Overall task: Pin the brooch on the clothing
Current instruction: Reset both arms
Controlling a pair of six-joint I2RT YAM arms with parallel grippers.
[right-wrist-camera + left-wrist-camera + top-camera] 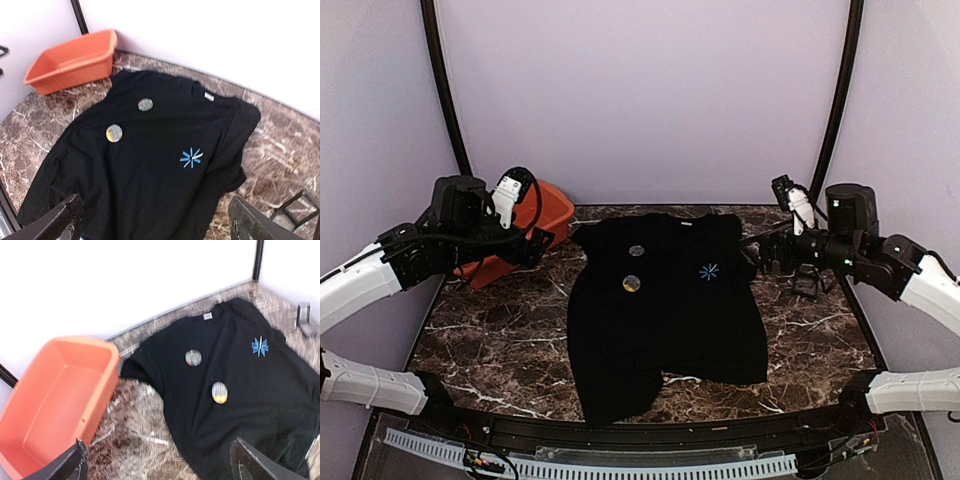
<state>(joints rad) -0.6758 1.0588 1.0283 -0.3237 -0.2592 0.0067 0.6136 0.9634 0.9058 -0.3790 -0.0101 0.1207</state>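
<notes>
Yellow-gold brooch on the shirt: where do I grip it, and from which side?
Take the brooch by its rim, pinched across opposite edges, coming straight down from above. It lies flat on the black T-shirt, so probably only the thin edge offers a hold.

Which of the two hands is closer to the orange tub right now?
Left. The left hand hovers open right beside the orange tub, on its shirt side. The right hand is across the black T-shirt, beyond its other sleeve.

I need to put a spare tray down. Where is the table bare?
Widest bare marble: front-left, between the orange bin and the T-shirt. Another patch: front-right, nearer than the black case. The shirt's chest is crowded: brooch, grey disc, starburst print.
</notes>
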